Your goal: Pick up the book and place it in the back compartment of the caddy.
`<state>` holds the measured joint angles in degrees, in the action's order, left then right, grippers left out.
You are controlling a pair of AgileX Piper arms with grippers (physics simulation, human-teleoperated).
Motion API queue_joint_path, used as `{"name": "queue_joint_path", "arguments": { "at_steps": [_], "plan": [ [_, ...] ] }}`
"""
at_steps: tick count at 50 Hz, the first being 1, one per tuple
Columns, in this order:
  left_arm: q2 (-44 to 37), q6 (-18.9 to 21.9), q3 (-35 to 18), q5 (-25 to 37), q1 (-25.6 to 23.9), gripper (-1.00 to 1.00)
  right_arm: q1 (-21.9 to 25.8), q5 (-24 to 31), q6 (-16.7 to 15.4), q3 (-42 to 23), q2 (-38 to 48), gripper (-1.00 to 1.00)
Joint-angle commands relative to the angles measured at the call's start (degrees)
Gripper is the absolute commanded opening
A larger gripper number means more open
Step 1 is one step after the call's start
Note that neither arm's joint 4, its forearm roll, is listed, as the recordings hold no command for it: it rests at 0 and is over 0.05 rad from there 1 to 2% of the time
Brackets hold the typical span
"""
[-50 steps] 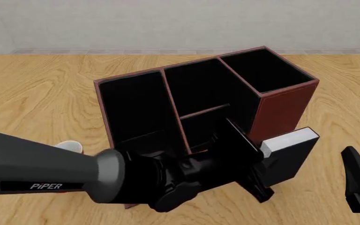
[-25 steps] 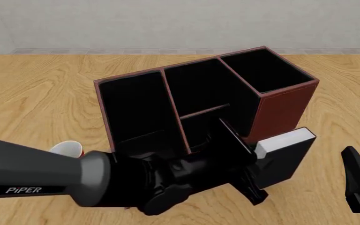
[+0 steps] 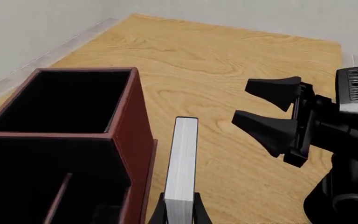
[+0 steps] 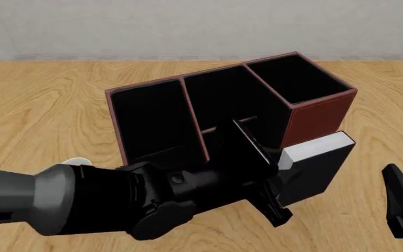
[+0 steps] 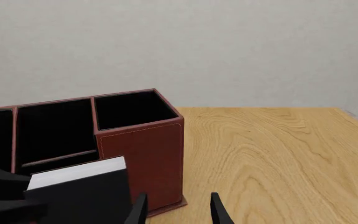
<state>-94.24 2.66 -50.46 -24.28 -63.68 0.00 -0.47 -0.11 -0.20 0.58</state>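
Note:
My left gripper (image 4: 277,173) is shut on the black book (image 4: 315,170), gripping it across the covers with the white page edge (image 4: 318,146) facing up. The book hangs tilted just in front of the tall end of the reddish-brown caddy (image 4: 315,122). In the left wrist view the page edge (image 3: 182,163) runs between my fingertips (image 3: 158,215), beside the caddy's tall compartment (image 3: 67,100). A thin cross divider (image 4: 219,126) splits the caddy's middle section; the front compartment next to it is largely hidden behind my left gripper. My right gripper (image 4: 402,206) stands open at the right edge, apart from the book (image 5: 82,191).
A mug (image 4: 75,161) peeks out behind my left arm, left of the caddy. The wide end section (image 4: 149,121) of the caddy lies at its left. My right gripper (image 3: 272,112) shows in the left wrist view, beyond the book. A wall runs along the far table edge.
My left gripper has lifted the book a little and drawn it slightly left toward the caddy. The left arm now covers more of the mug. The right gripper has not moved.

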Motion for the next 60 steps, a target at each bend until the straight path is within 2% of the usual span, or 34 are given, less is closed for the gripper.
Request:
{"name": "queue_joint_path", "arguments": {
  "at_steps": [1,23,25,27,29,37,60],
  "plan": [
    [5.06,1.64,0.83,1.78,0.17,-1.00,0.00,0.00,0.00,0.00,-0.01,1.00],
    [14.91,3.18,1.90,6.15,1.52,-1.00,0.00,0.00,0.02,0.00,0.00,1.00],
    [17.28,4.34,3.09,5.39,3.39,-1.00,-0.01,0.00,0.02,0.00,0.03,1.00],
    [17.54,5.49,2.49,6.38,2.79,-1.00,0.00,0.00,0.00,0.00,0.01,1.00],
    [18.69,4.48,2.93,6.78,4.70,-1.00,0.00,0.00,0.00,0.00,-0.01,1.00],
    [22.26,5.55,5.08,5.93,7.11,-1.00,0.01,0.00,-0.01,0.00,-0.01,1.00],
    [23.29,7.36,6.46,6.75,10.79,-1.00,0.01,0.00,0.00,0.00,0.00,1.00]
  ]
}}
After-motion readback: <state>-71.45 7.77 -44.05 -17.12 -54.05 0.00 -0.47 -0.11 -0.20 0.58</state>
